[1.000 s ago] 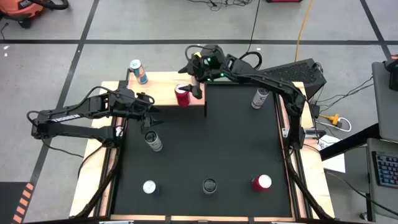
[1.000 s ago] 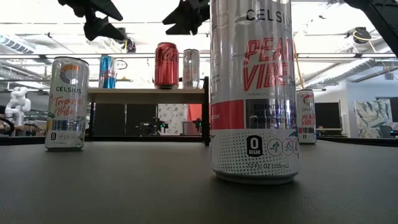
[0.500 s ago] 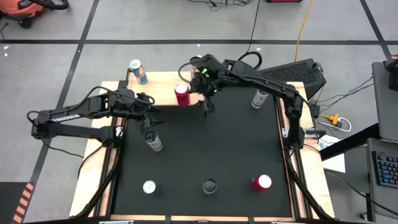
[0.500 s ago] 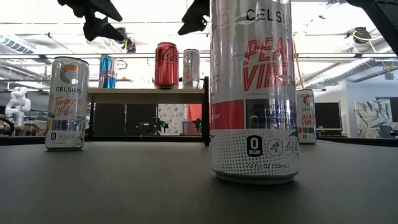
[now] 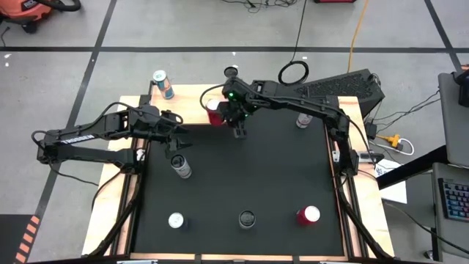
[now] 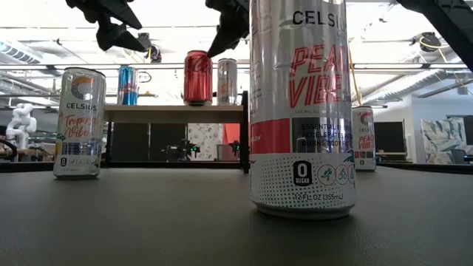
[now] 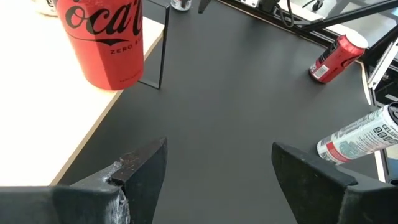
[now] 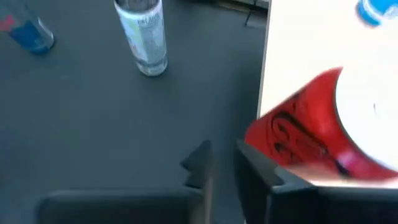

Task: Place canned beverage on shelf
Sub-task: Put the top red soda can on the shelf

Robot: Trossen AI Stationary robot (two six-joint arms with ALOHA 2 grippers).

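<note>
The shelf (image 5: pixel 187 110) is a light-wood board on black legs at the table's far left. A red Coca-Cola can (image 5: pixel 214 112) stands upright on it near its right edge (image 6: pixel 197 77). A blue can (image 5: pixel 163 84) stands at its far left corner. My right gripper (image 5: pixel 239 133) hovers just right of and nearer than the red can, shut on nothing (image 8: pixel 224 168). My left gripper (image 5: pixel 183 139) hangs open above the mat beside the shelf's near edge, its fingers wide apart (image 7: pixel 217 162).
A silver can (image 6: pixel 227 81) shows at shelf height behind the red one. Upright on the black mat: a silver can (image 5: pixel 180 166) below my left gripper, one at far right (image 5: pixel 304 116), and three along the near edge (image 5: pixel 176 220), (image 5: pixel 247 218), (image 5: pixel 308 215).
My right gripper has moved down and in beside the red can. The red can stays upright on the shelf where it stood.
</note>
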